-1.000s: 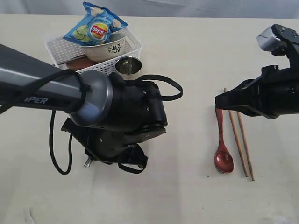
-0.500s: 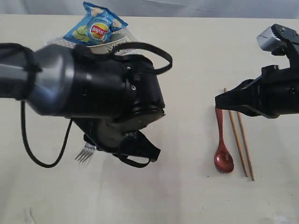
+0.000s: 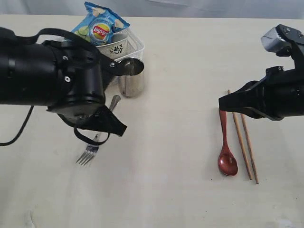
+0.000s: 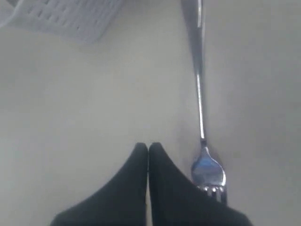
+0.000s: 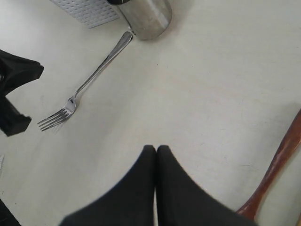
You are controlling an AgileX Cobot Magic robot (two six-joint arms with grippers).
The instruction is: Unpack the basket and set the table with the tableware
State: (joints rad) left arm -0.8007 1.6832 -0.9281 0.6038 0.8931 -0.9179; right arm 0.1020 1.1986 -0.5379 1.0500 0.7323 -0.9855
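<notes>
Status, from the remote station.

**Left fingers:** The left gripper (image 4: 148, 150) hangs over the table (image 3: 180, 57) with its fingers pressed together and nothing between them. The fingertips sit just beside the tine end of the fork (image 4: 199, 94).

**Fork:** It lies flat on the table, free of any grip. Its handle runs up to the foot of the steel cup (image 3: 131, 78); I cannot tell whether the two touch.

**Right fingers:** The right gripper (image 5: 156, 150) is also closed and empty. It is parked above the table near the handle of the red spoon (image 3: 227, 159).

**Laid out so far:**
- The spoon and the chopsticks (image 3: 242, 137) lie side by side on the right of the table.
- The fork is on the left, and the cup stands upright just beside the corner of the basket (image 3: 137, 47).
- I judge the bare stretch between fork and spoon is being kept for the crockery, in the manner of a place setting.

**In the basket:** The floral bowl (image 3: 116, 47) sits inside, with the blue chip bag (image 3: 99, 28) resting on it. The left arm hides the rest of the basket, so I cannot report on any other contents.

**Assessment:** The task looks roughly half done. The bowl appears to be the next item. The bag on top of it is the hazard, since it may slide or be dragged out with the bowl.
</notes>
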